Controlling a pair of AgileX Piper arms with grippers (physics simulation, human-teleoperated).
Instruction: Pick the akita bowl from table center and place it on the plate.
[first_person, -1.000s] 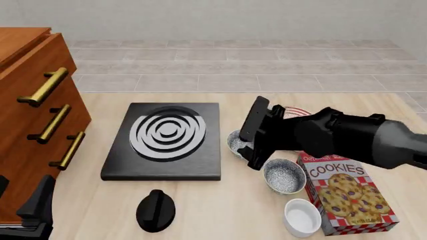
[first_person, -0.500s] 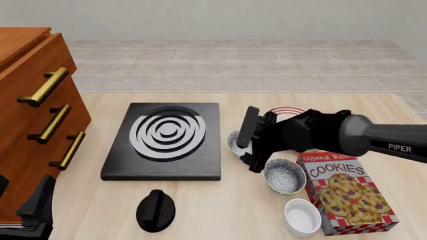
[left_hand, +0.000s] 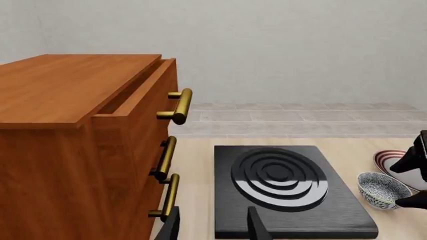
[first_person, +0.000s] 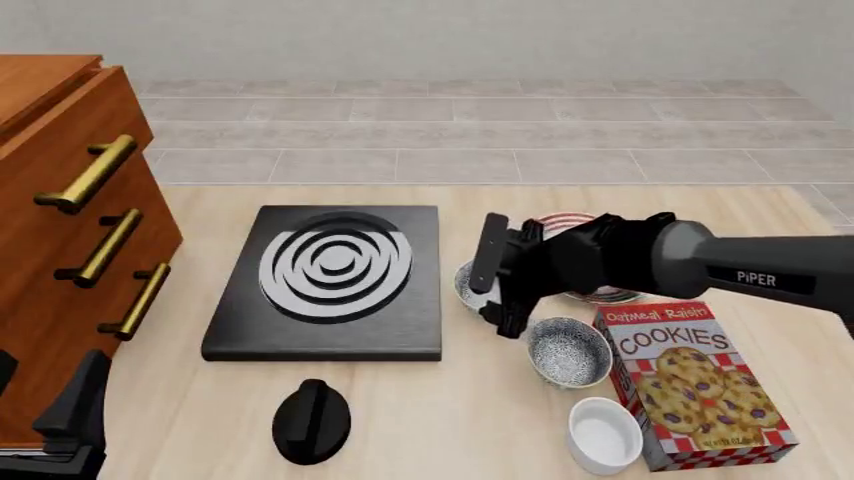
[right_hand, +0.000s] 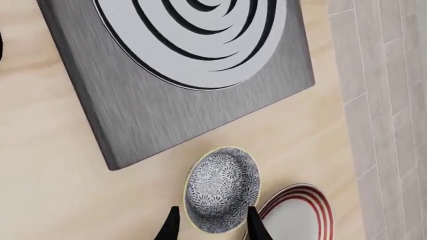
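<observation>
The step in hand looks like the approach for the grasp. The right gripper (first_person: 489, 288) has its jaws spread, one finger on each side of the akita bowl (right_hand: 222, 189), which sits between them on the wooden table (first_person: 427, 420), not yet pinched. The next move calls for easing lower so the fingers bracket a rim wall, then closing. The striped plate (right_hand: 298, 216) lies just beside the jaws, past the bowl. The bowl is small and round, grey-blue speckled, with a pale rim. The left gripper (left_hand: 213, 227) idles near the drawer cabinet (left_hand: 80, 145), jaws spread
</observation>
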